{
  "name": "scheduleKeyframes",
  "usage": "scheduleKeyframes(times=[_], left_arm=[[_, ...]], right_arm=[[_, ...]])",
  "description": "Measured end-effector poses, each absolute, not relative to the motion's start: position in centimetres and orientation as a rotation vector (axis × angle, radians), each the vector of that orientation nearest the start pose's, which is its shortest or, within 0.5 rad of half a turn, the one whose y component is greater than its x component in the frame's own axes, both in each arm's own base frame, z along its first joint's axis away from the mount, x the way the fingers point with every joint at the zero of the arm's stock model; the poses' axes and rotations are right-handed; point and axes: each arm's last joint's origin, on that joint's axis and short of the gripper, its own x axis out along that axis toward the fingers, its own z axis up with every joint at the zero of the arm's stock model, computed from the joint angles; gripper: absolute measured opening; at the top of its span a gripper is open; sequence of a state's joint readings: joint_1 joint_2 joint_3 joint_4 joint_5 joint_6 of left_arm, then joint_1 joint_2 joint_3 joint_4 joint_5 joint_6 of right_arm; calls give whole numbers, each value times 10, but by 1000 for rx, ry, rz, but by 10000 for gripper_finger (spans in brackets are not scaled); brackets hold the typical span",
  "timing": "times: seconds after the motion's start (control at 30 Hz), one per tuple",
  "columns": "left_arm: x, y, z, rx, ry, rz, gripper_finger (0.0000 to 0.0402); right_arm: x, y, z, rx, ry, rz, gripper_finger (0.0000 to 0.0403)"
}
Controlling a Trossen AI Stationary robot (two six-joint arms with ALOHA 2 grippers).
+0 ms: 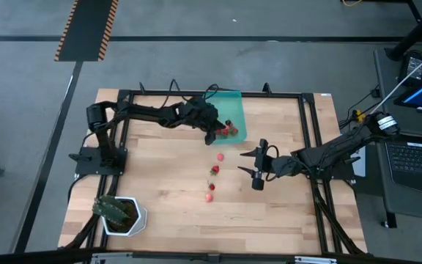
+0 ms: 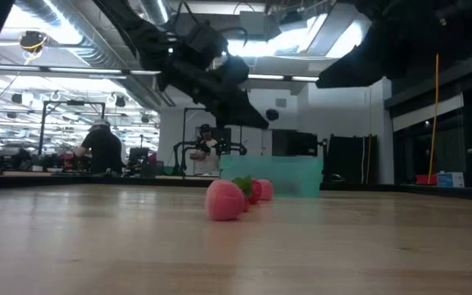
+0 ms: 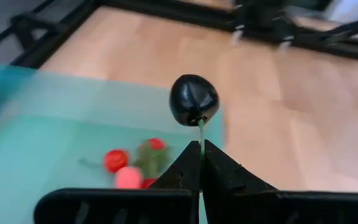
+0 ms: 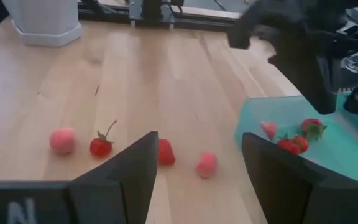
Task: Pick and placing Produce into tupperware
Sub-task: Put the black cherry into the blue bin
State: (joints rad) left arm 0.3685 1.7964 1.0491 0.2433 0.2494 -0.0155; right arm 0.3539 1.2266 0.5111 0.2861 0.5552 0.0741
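Though pinched by stem only, dark berry point(image 3: 193, 99) just beyond L gripper point(image 3: 199, 149) jaws, over tupperware point(image 3: 36, 143).

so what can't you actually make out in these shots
- High view: the left gripper covers part of the tupperware, so its fruit count is unclear.
- Low view: the front pink fruit hides the ones behind it.
- Left wrist view: the dark berry hangs by its stem; fruits below are blurred.
- Right wrist view: the right gripper, open, cuts off the near table.
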Motion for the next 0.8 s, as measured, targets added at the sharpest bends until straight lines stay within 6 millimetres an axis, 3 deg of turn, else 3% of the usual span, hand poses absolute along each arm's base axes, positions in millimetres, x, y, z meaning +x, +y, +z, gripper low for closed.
scheduleKeyframes(times=[0.3, 0.8], left_arm=[[370, 155, 171, -222, 630, 248, 0], [393, 168, 162, -242, 859, 292, 0]], right_arm=[[228, 64, 193, -105, 367, -229, 232], [229, 61, 193, -98, 368, -233, 232]])
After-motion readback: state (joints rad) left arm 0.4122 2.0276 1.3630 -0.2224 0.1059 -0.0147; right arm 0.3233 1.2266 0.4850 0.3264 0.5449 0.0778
